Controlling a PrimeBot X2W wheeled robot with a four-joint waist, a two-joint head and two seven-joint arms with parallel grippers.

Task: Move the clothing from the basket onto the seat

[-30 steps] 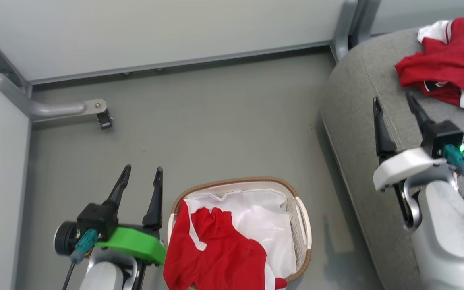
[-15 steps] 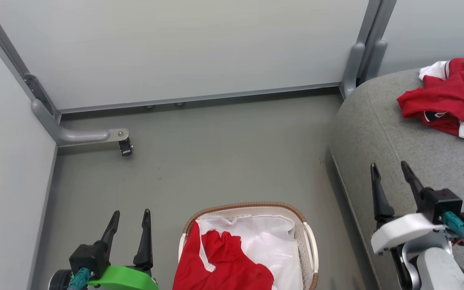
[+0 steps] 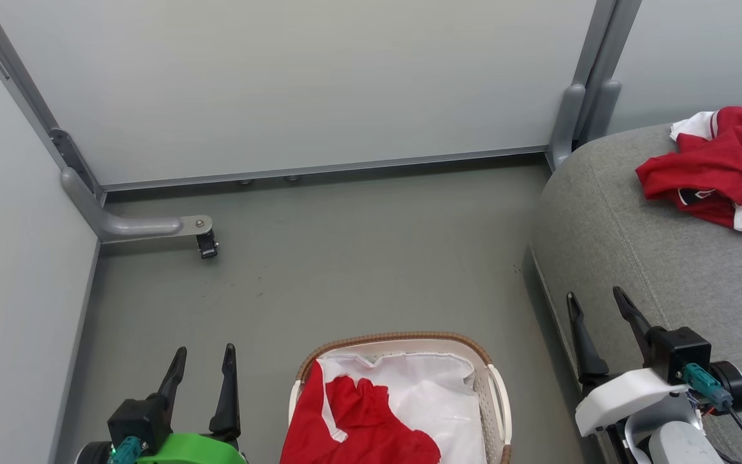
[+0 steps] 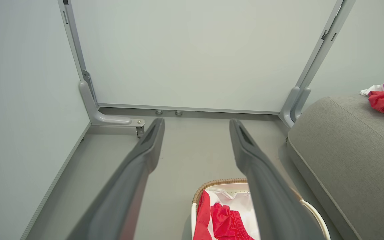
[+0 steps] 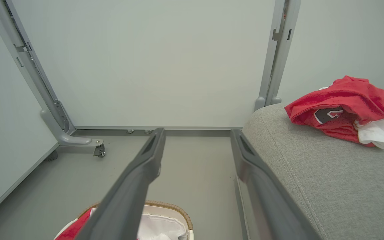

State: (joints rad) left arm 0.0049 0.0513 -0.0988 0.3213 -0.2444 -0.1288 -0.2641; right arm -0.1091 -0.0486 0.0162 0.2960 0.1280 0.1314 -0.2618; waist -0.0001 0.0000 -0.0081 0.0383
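The clothing (image 3: 722,154) looks half moved. The seat (image 3: 635,258), broad and grey on the right, bears one crumpled red jersey (image 3: 699,177) near its far edge, likely the drop spot. The basket (image 3: 403,338) holds the second jersey (image 3: 358,425), draped over its left rim. The left gripper (image 3: 205,354) and right gripper (image 3: 595,298) flank the basket, empty, fingers spread, seemingly ready to reach in.

The bare grey floor (image 3: 358,258) in the middle of the head view is free. The basket (image 3: 403,338) blocks the bottom middle. The big seat (image 3: 635,258) fills the right. A wheeled metal foot (image 3: 145,227) sticks out at the left, and wall panels (image 3: 294,84) close the top.
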